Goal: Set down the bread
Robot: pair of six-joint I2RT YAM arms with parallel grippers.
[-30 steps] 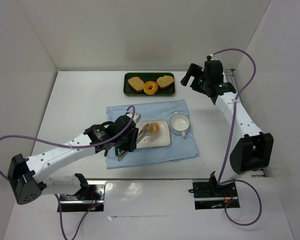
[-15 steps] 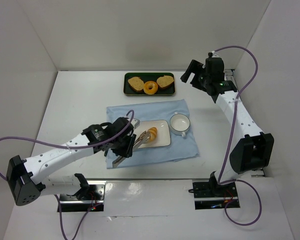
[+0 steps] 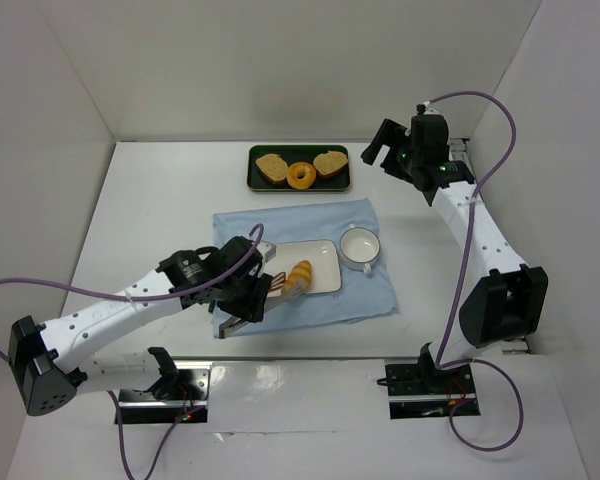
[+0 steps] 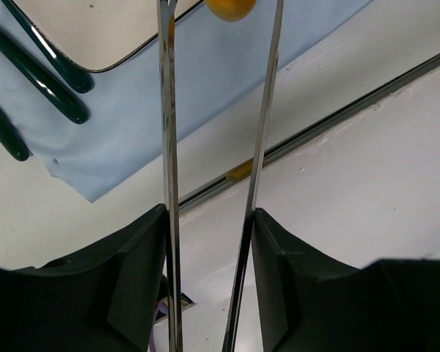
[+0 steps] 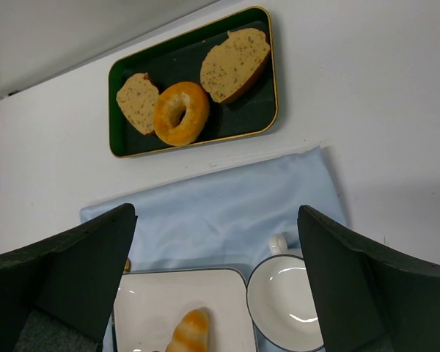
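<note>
Top external view has the bread (image 3: 299,275) lying on the white plate (image 3: 325,260), my left jaws gripping tongs (image 3: 280,286) spread about its end, so release seems done; next, withdraw without nudging it.

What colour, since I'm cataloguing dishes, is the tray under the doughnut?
The tray is dark green with a gold rim; right wrist view.

The cloth (image 3: 310,222) lies mid-table (image 3: 160,200). On it sit the plate (image 3: 322,262) and, just to its right, the cup (image 3: 360,247). The bread (image 3: 300,274) lies on the plate, its near end between the tongs (image 3: 270,296) in my left tool (image 3: 252,302). Behind the cloth, the tray (image 3: 300,153) holds the doughnut (image 3: 301,175) between two slices (image 3: 272,168).
</note>
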